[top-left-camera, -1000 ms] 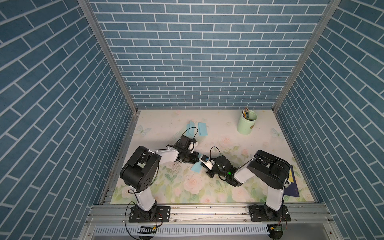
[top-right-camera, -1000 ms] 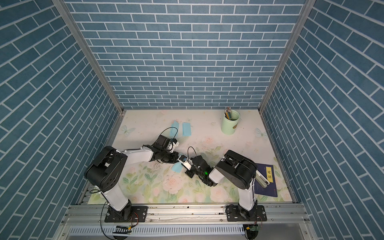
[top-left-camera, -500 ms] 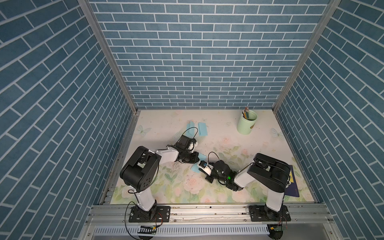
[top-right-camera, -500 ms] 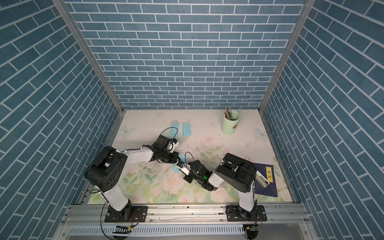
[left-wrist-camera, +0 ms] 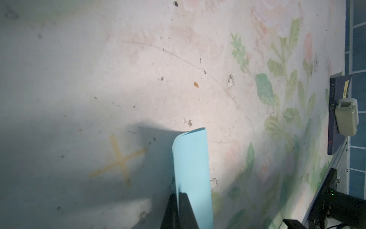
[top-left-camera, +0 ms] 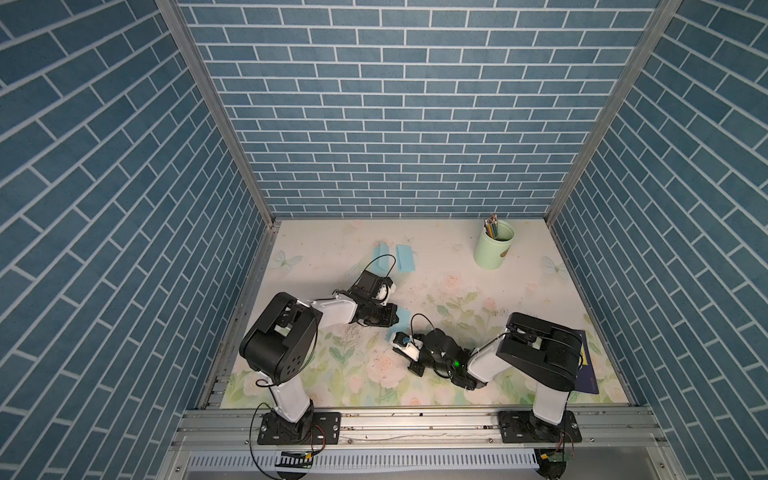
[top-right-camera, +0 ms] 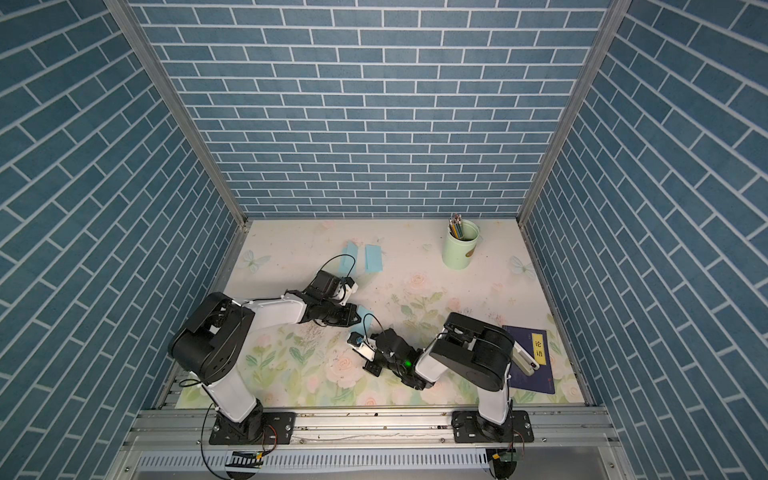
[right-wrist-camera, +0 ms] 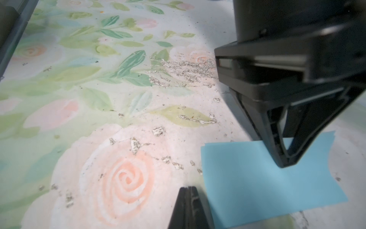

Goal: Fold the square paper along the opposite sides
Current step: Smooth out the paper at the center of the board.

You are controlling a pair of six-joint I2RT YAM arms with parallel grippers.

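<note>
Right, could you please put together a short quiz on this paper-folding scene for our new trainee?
1. True or false: the right gripper holds the light blue paper sheet.
2. What stands in the pale green cylindrical cup? A) pencils B) scissors C) nothing
3. How many folded blue paper pieces lie near the blue brick back wall?
Key: 1 false, it is shut beside the sheet; 2 A; 3 two.

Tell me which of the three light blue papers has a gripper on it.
The front blue paper, the one nearest the robot: the left gripper is shut on it. The two back papers lie side by side with no gripper near them.
</note>
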